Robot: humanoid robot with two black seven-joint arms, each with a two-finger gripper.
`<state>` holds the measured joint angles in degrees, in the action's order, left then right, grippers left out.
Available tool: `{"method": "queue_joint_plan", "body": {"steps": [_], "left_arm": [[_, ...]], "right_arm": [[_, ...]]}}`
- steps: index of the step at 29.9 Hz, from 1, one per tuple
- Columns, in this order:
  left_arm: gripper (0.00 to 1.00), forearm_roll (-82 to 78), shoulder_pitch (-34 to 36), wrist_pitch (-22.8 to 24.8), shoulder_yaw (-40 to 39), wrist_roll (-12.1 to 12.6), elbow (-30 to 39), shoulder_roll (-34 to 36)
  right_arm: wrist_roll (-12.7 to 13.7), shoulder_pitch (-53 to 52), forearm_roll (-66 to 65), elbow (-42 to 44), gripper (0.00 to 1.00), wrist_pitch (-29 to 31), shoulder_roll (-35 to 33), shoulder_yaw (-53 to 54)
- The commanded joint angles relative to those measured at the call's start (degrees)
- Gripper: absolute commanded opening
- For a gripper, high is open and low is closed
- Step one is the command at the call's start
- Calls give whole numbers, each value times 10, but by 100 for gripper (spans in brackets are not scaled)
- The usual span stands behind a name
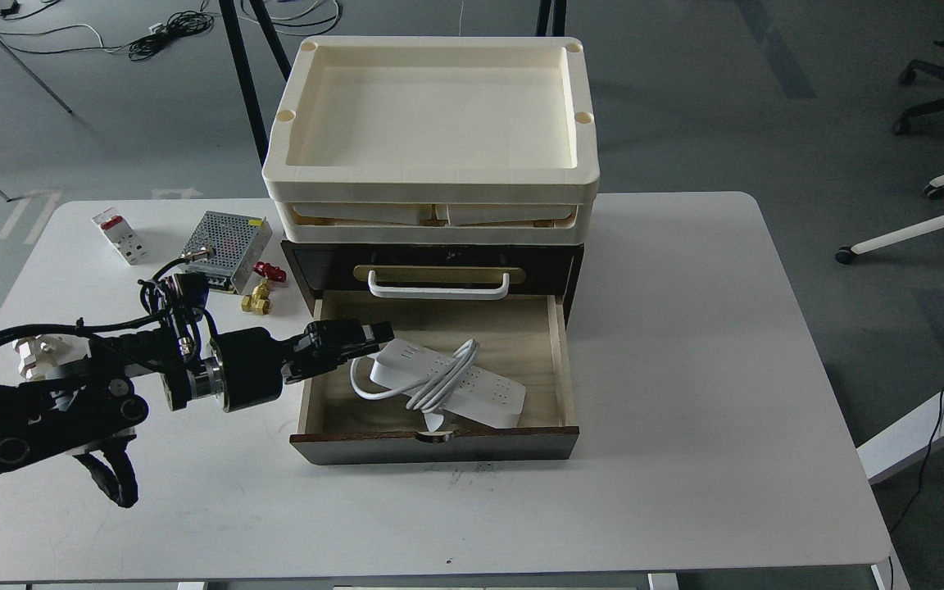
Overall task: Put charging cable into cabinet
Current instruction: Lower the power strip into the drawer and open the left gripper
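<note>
The charging cable (456,385), a flat white power strip with its white cord looped around the middle, lies flat inside the open lower drawer (521,344) of the dark brown cabinet (431,447). It lies at an angle towards the drawer's front right. My left gripper (380,334) reaches in over the drawer's left wall, above the back left of the drawer. It is open and empty, just left of the strip's near end and apart from it. My right gripper is out of view.
Cream trays (431,176) are stacked on the cabinet, whose upper drawer with the white handle (437,288) is closed. On the white table (685,369) to the left are a silver perforated box (222,239), a white breaker with a red switch (120,238) and a brass valve (259,299).
</note>
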<state>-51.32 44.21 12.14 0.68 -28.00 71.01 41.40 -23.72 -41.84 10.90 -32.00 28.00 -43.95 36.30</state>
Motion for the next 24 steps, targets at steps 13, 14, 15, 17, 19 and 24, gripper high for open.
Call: {"method": "queue_joint_plan", "body": {"steps": [13,14,15,17,19,24], "left_arm": [[79,226,-30,17,-33,0,-37,111],[80,267,-33,18,-51,0,-42,119],[80,297,-34,21,-65,0,-47,126],[81,353,-35,51,-101,0,-64,134],[81,399,-35,109,-147,0,-97,134],[82,478,-35,159,-282,0,-229,112]], "right_arm": [[-11,4,0,-3,100,0,-6,2],[-11,4,1,-5,100,0,-6,6],[-11,4,1,-7,100,0,-5,13],[-11,4,1,-12,100,0,1,27],[-10,1,1,-31,100,0,10,35],[-10,-37,1,-93,100,0,35,48]]}}
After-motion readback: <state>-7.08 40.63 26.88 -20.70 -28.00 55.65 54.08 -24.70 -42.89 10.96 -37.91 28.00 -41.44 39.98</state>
